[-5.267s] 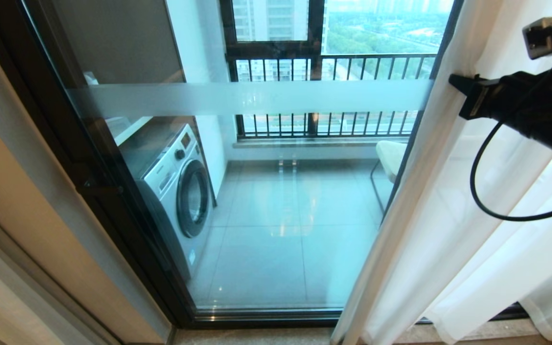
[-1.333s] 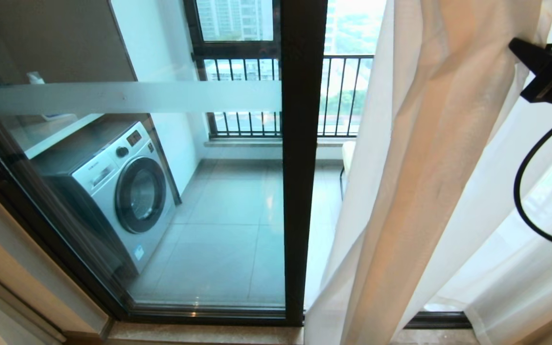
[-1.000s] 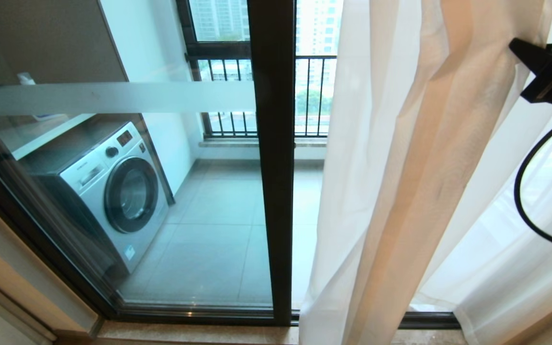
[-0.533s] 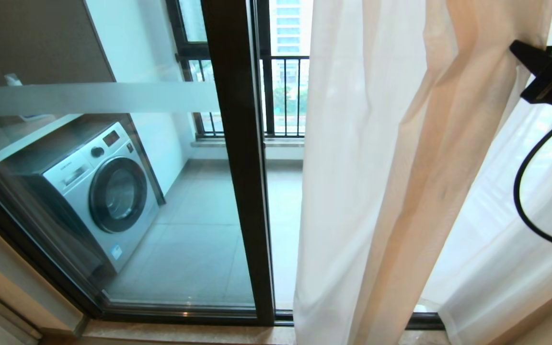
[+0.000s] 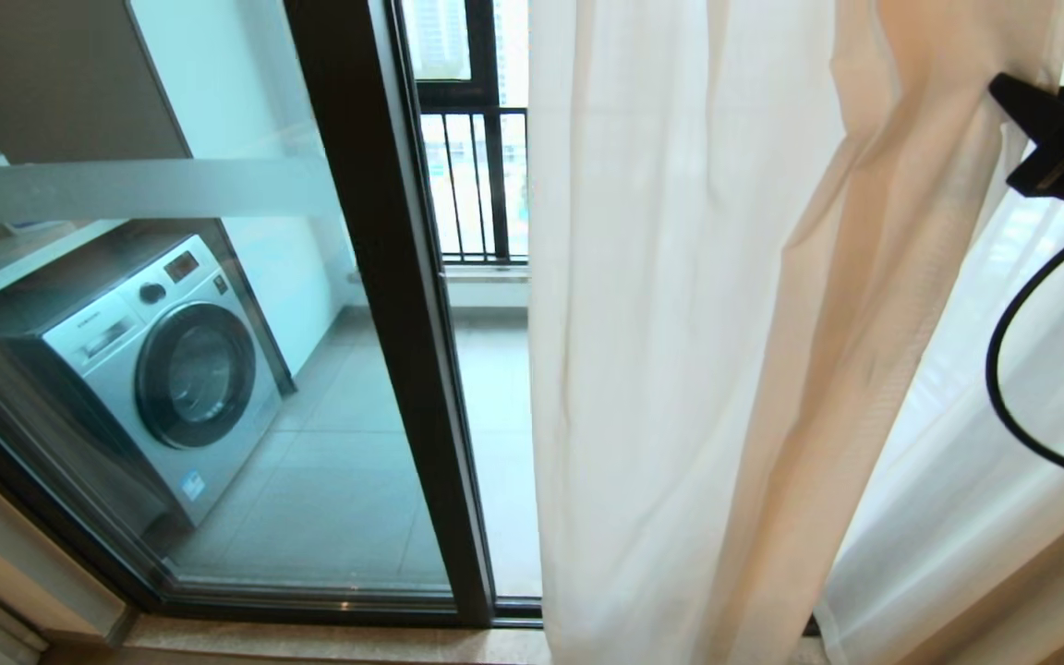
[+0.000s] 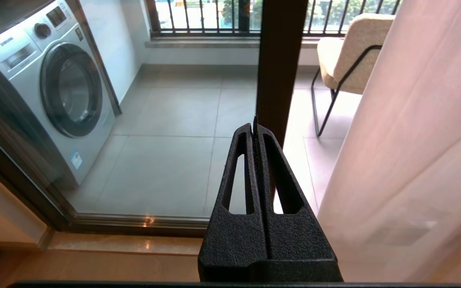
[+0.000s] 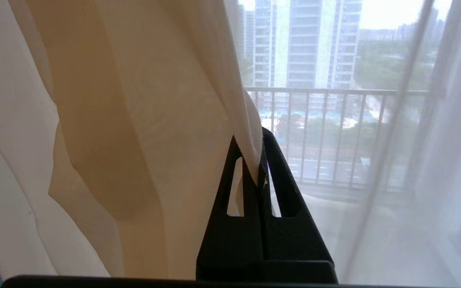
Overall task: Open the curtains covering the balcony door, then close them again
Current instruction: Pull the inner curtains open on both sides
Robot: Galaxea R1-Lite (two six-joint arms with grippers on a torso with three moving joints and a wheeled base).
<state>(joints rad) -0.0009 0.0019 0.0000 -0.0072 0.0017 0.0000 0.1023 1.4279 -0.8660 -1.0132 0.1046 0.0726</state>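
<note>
The right gripper point(image 7: 259, 150) has its fingers pinched tight on a fold of the sheer curtain point(image 5: 680, 323), up at the right. The fabric hangs bunched over the right of the balcony door point(image 5: 375, 305), with bare glass to the left showing a washing machine point(image 5: 149, 360). I'd hold that pinch firm and draw level along the glass. The left gripper point(image 6: 254, 128) is closed, empty.

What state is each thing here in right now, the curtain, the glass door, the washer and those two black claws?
Curtain: bunched, partly drawn across the door.
Balcony door: part uncovered.
Washing machine: hatch closed.
Right end effector: shut on the curtain.
Left end effector: shut, empty.
</note>
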